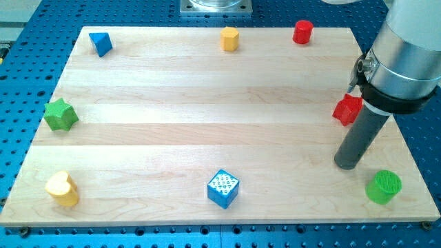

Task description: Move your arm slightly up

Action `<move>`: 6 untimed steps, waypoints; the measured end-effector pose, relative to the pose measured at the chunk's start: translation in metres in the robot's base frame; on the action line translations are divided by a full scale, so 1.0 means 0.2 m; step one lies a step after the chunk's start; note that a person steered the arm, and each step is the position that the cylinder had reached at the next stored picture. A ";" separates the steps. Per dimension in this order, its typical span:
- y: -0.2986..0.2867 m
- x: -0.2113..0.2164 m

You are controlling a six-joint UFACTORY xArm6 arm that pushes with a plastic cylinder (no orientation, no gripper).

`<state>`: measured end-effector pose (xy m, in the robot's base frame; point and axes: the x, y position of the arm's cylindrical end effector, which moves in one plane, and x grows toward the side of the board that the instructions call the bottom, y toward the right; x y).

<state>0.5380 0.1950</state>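
Note:
My tip (346, 165) rests on the wooden board (207, 110) near its right edge. It sits just below a red star block (346, 109) and up-left of a green cylinder (383, 187). A red cylinder (302, 32) and a yellow hexagonal block (229, 38) stand along the view's top edge. A blue triangular block (101, 44) is at the top left. A green star block (60, 115) is at the left edge. A yellow heart block (62, 188) is at the bottom left. A blue cube (222, 189) is at the bottom middle.
The arm's large grey body (403, 48) hangs over the board's right edge and hides part of it. A blue perforated table (27, 76) surrounds the board. A metal mount (216, 6) sits at the view's top middle.

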 end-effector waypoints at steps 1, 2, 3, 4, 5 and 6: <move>0.00 0.00; -0.09 0.01; -0.09 0.04; -0.09 0.04; -0.09 0.05; -0.09 0.05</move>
